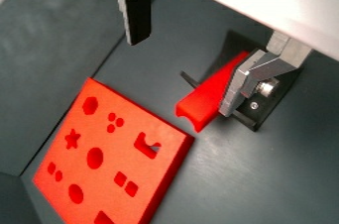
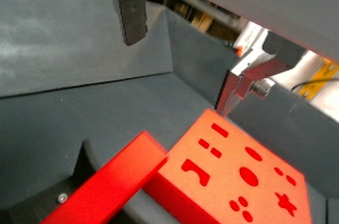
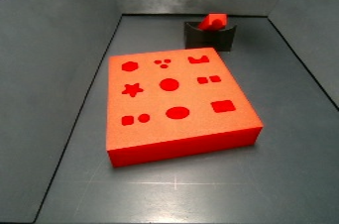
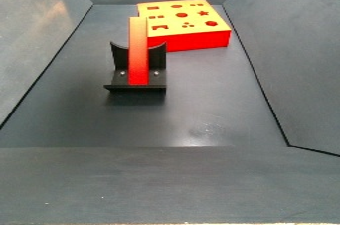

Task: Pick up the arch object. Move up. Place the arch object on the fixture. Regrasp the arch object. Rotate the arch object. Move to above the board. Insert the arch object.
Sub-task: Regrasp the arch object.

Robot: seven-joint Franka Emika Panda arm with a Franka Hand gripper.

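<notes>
The arch object [image 4: 138,42] is a long red bar that leans up out of the dark fixture [image 4: 133,82]. In a side view it shows end-on [image 3: 215,20] above the fixture [image 3: 212,37]. The orange-red board [image 3: 179,94] with shaped holes lies flat beside them, and also shows in a side view [image 4: 186,22]. My gripper [image 1: 192,55] is open and empty, above the floor between the board [image 1: 113,154] and the arch object [image 1: 209,94]. The bar's end lies close beside one finger. In a wrist view the gripper [image 2: 185,55] hangs over the arch object [image 2: 113,183] and the board [image 2: 245,173]. The side views do not show the gripper.
Sloped dark grey walls [image 4: 40,40] close in the floor on all sides. The fixture's base [image 2: 59,200] shows under the bar in a wrist view. Bare floor [image 4: 186,139] lies on the fixture's side away from the board.
</notes>
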